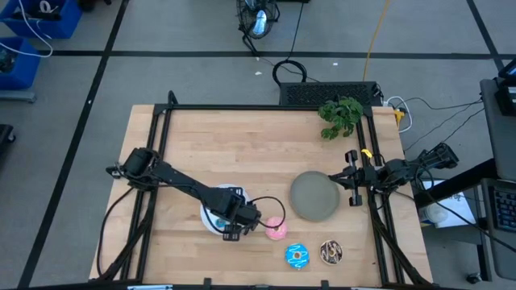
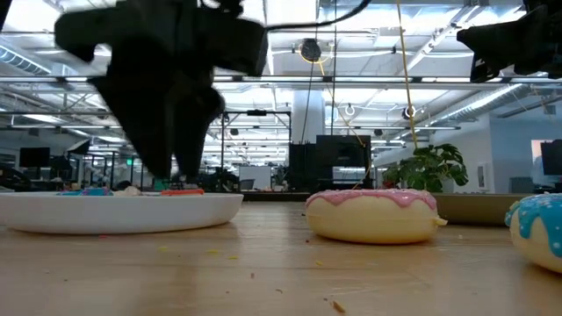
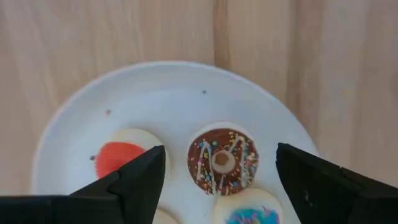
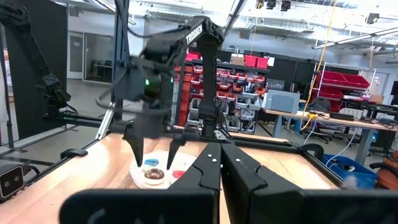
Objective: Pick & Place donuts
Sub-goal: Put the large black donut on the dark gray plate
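Observation:
A white plate (image 1: 211,219) near the table's front holds four tiny donuts: red-orange (image 3: 118,155), brown (image 3: 222,160), blue and a pale one. My left gripper (image 3: 221,155) is open just above the plate, one finger on each side of the brown donut, touching nothing; it also shows in the high view (image 1: 235,219). A pink donut (image 1: 276,229), a blue sprinkled donut (image 1: 297,256) and a dark brown drizzled donut (image 1: 330,252) lie on the table to the plate's right. My right gripper (image 1: 343,179) is shut and empty at the right edge, beside a grey plate (image 1: 313,196).
A green plant (image 1: 340,115) stands at the far right corner. Dark frame rails (image 1: 161,145) run along the table's left, far and right edges. In the low view the pink donut (image 2: 373,215) lies just right of the white plate (image 2: 114,211).

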Available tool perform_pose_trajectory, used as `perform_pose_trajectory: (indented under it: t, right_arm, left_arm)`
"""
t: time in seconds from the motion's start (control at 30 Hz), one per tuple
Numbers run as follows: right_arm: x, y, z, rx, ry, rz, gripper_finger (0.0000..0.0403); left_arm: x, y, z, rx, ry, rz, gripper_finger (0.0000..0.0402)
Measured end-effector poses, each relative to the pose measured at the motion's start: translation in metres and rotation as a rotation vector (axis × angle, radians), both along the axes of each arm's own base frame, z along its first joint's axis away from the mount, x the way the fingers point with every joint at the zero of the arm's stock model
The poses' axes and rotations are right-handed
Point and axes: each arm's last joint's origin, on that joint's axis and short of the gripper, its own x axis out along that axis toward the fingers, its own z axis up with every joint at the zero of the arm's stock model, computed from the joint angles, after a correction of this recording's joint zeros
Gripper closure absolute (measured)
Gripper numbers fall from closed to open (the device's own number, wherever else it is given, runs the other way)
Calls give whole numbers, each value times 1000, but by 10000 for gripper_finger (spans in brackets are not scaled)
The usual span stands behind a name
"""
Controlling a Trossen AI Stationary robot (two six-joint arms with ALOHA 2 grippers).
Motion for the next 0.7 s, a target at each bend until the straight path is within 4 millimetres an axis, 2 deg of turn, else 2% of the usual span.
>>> perform_pose_trajectory:
  t: [0.17, 0.3, 0.37, 0.47, 0.53, 0.63, 0.7]
  right_arm:
    - [0, 0, 0, 0, 0, 0, 403]
    - [0, 0, 0, 0, 1, 0, 403]
    - [0, 0, 0, -1, 2, 0, 403]
    - [0, 0, -1, -1, 7, 1, 403]
    - [0, 0, -1, -1, 7, 0, 403]
    - [0, 0, -1, 0, 7, 0, 403]
    - [0, 0, -1, 0, 7, 0, 403]
  left_arm:
    - [0, -3, 37, 43, 60, -25, 122]
    - [-22, 3, 67, 185, 235, -28, 196]
    - [-33, 4, 86, 185, 221, -31, 248]
    - [-52, 9, 121, 145, 103, -11, 331]
    - [-68, 14, 150, 134, -40, 17, 379]
    - [-97, 22, 188, 154, -340, 55, 389]
    - [-119, 28, 200, 144, -518, 69, 389]
